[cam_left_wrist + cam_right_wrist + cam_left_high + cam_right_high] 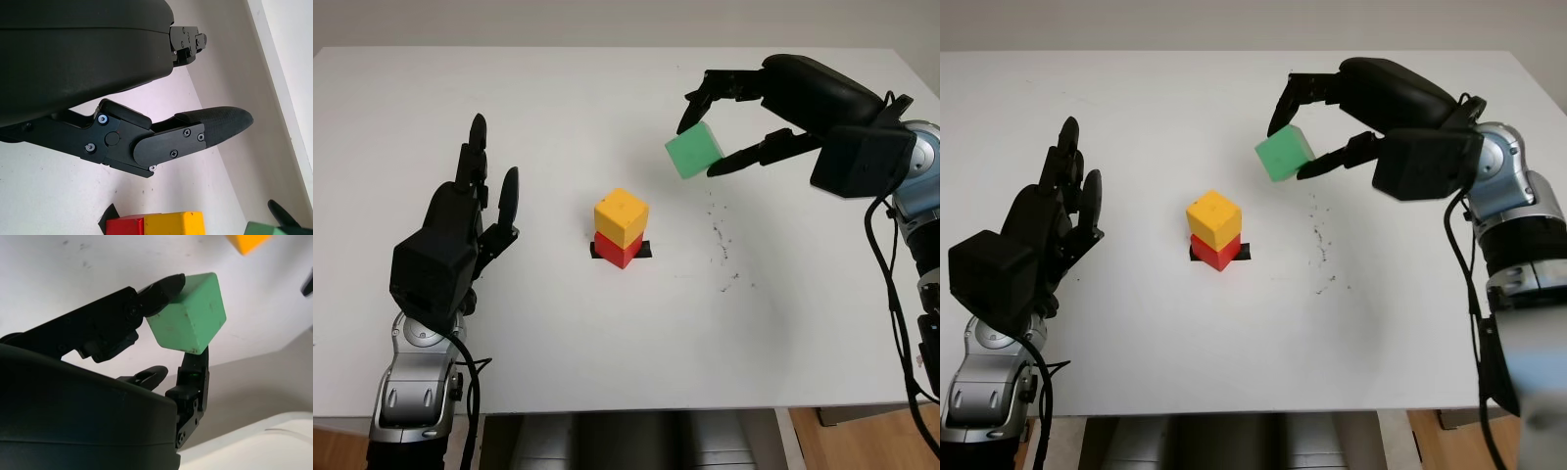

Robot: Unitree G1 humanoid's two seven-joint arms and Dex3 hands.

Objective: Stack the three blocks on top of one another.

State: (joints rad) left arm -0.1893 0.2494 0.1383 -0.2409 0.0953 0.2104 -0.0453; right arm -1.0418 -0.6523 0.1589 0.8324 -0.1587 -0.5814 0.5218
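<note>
A yellow block (622,215) sits on a red block (616,251) at the table's middle, over a black mark. My right hand (709,134) holds a green block (694,152) in the air, above and to the right of that stack. Its fingers pinch the green block (188,315) from opposite sides, tilted on a corner. My left hand (475,211) hovers open to the left of the stack, well apart from it. The left wrist view catches the red block (125,227) and yellow block (173,224) side on.
The white table (558,333) carries a scatter of dark specks (722,250) to the right of the stack. Its front edge runs just behind my arms, with floor showing below.
</note>
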